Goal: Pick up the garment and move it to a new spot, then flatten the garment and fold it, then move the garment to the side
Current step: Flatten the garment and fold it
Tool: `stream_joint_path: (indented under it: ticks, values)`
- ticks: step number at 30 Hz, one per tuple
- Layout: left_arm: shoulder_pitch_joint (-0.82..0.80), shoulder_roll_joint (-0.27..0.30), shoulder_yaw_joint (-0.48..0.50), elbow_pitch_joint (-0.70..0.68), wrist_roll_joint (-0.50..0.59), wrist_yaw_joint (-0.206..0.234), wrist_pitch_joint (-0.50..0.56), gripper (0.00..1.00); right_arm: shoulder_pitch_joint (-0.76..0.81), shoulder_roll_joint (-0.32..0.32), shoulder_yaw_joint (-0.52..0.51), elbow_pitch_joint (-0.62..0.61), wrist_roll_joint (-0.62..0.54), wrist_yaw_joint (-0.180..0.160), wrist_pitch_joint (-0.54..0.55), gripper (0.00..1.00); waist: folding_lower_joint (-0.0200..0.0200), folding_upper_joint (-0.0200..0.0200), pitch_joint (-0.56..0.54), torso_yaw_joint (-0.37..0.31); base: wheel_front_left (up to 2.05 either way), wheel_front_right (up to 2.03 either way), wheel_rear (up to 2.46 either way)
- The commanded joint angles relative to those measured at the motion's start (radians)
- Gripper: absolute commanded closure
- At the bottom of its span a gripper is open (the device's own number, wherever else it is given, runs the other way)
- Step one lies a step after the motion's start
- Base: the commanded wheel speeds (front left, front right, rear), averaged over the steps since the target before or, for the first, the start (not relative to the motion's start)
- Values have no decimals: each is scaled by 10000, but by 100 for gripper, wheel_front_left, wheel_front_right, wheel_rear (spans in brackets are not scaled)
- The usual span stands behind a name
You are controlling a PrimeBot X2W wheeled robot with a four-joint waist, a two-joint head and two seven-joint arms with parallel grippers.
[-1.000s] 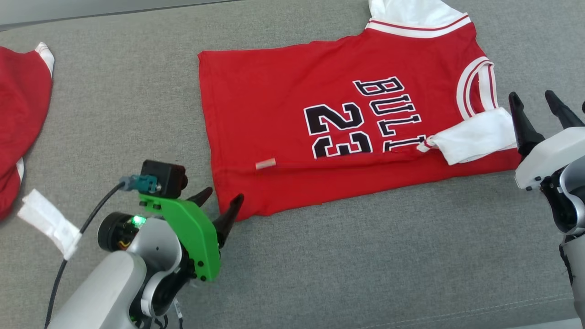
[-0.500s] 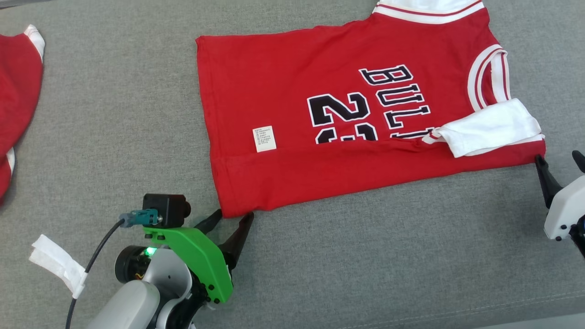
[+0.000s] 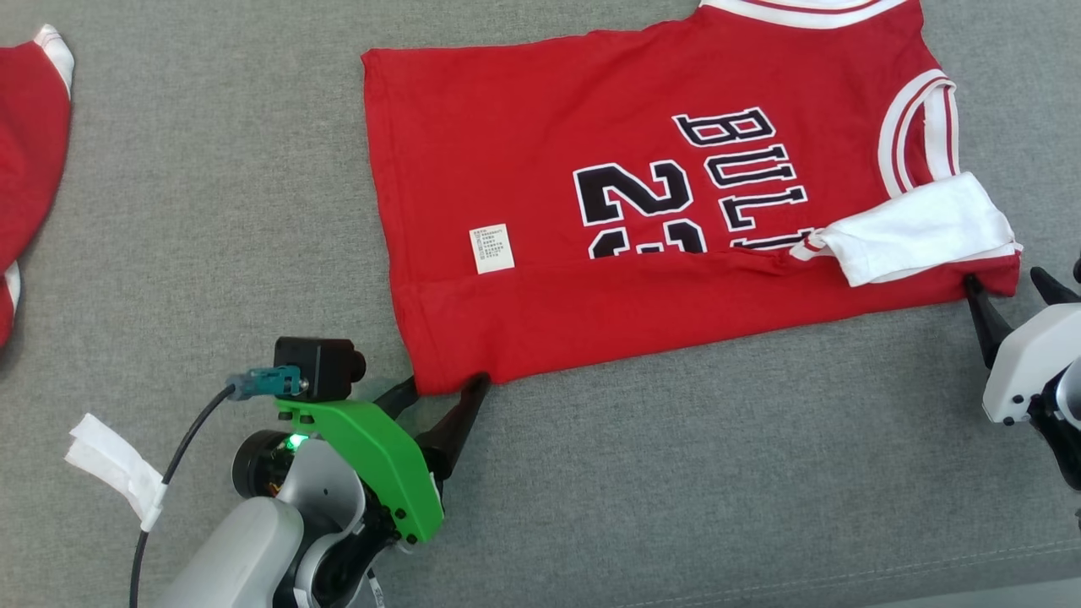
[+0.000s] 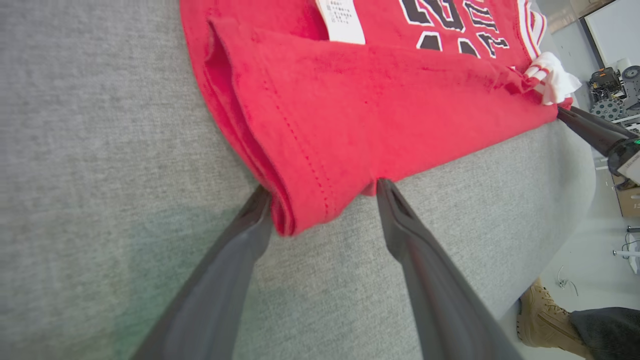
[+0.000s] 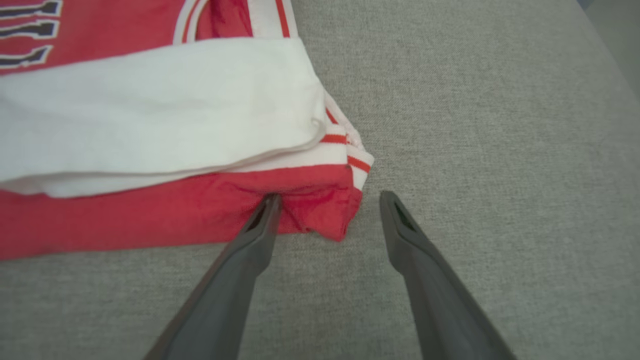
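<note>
Looking down from the head view, I judge the job roughly half done. The garment (image 3: 524, 152) lies flat on the grey cushion (image 3: 211, 253), so the move and the flattening look finished. Its near long edge is turned up over the lower part of the black number, with the care label (image 3: 491, 249) exposed, so one fold is in. I reckon at least one more fold and the shift to the side are left. The left gripper (image 3: 445, 384) sits at the near left corner with its fingers spread to either side of it. The right gripper (image 3: 1003, 280) sits at the near right corner, also spread, just below the white sleeve (image 3: 920, 224). A second red garment (image 3: 29, 152) lies well apart at the far left.

From the left wrist view, the left gripper (image 4: 322, 189) is apart and holds nothing. The folded corner of the garment (image 4: 390, 100) pokes in between the two fingertips. One tip touches the stacked fold edge and the other meets the hem. A person's boot (image 4: 542, 320) shows off past the cushion's edge.

From the right wrist view, the right gripper (image 5: 330, 196) is likewise apart and empty. One tip touches the red edge of the garment (image 5: 125, 225), and the other rests over bare cushion just beside the striped corner.
</note>
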Motion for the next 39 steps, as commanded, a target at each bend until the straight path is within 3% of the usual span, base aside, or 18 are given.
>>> stream_joint_path:
  ticks: [1,3,4,6,7,9,10,17,23,27,28,29,30,31,35,39]
  values:
    - [-158,-17,21,56,-55,-50,-13,0,-133,-16,56,56,77,-14,-43,0,0,0,3,20,0,0,0]
    - [-224,-36,12,90,-59,-63,-4,0,-178,-38,115,84,87,-14,-40,0,0,0,12,30,0,0,0]
    - [-251,-40,5,110,-63,-76,4,23,-207,-41,138,95,107,-14,-43,0,0,0,19,31,0,0,0]
    - [-311,-36,1,197,-79,-119,17,96,-267,-57,244,132,211,-14,26,0,0,0,35,28,0,0,0]
    - [-336,-34,10,236,-89,-119,9,100,-296,-66,287,152,238,-14,47,9,0,0,41,23,0,0,0]
    - [-366,1,-10,342,-121,-193,47,100,-328,-112,381,221,323,-14,53,93,0,0,31,12,0,0,0]
    - [-372,50,-17,377,-141,-245,98,100,-343,-139,441,253,377,-14,63,100,0,0,12,3,0,0,0]
    - [49,730,26,52,-423,-533,551,100,-142,-736,266,95,1314,-19,258,100,0,0,-352,-8,0,0,0]
    - [1243,1328,-242,-1381,-851,-582,1020,100,1143,-1928,389,-1240,2887,-20,2021,100,0,0,-637,-98,0,0,0]
    - [2282,1496,-374,-2047,-879,-338,786,100,2347,-2429,-28,-2034,3482,-20,2895,100,0,0,-701,-150,0,0,0]
    - [2505,1435,-388,-2103,-911,-283,660,55,2567,-2415,-190,-2134,3529,-20,2992,100,0,0,-713,-157,0,0,0]
    - [2641,1391,-405,-2107,-902,-253,548,8,2745,-2364,-257,-2188,3561,-20,3041,97,0,0,-724,-157,0,0,0]
    - [2767,1352,-433,-2064,-839,-205,453,0,2905,-2288,-308,-2232,3547,-20,3046,60,0,0,-739,-153,0,0,0]
    - [2836,1293,-443,-2043,-822,-177,367,0,3008,-2256,-352,-2231,3455,-20,3034,0,0,0,-748,-149,0,0,0]
    - [2942,1117,-291,-1936,-723,-29,-49,0,3112,-1951,-667,-2142,3040,-16,2772,0,0,0,-813,-99,0,0,0]
    - [2955,1352,33,-2145,-582,198,-259,0,2976,-1989,-989,-2472,2890,-14,2749,0,0,0,-760,-28,0,0,0]
